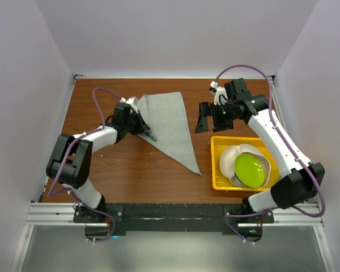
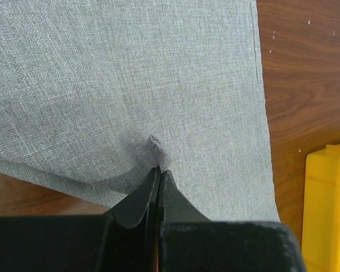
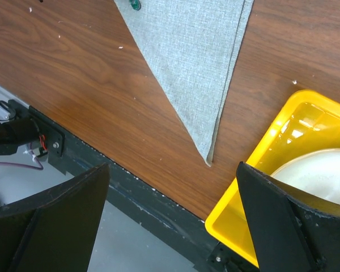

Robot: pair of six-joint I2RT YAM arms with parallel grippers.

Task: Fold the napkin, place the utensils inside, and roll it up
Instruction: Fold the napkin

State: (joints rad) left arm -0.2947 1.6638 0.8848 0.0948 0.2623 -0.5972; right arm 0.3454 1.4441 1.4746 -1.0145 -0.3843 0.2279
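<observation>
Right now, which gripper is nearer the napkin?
Left. The left gripper pinches the napkin near its left edge; the right gripper hangs open beyond its right edge.

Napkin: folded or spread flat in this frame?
Folded. The napkin lies as a triangle rather than a square, and the right wrist view shows two stacked cloth edges running down one side to its pointed tip.

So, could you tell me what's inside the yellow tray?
The yellow tray holds a white dish, a metal bowl on it, and a lime-green dish in that; anything beneath is hidden.
</observation>
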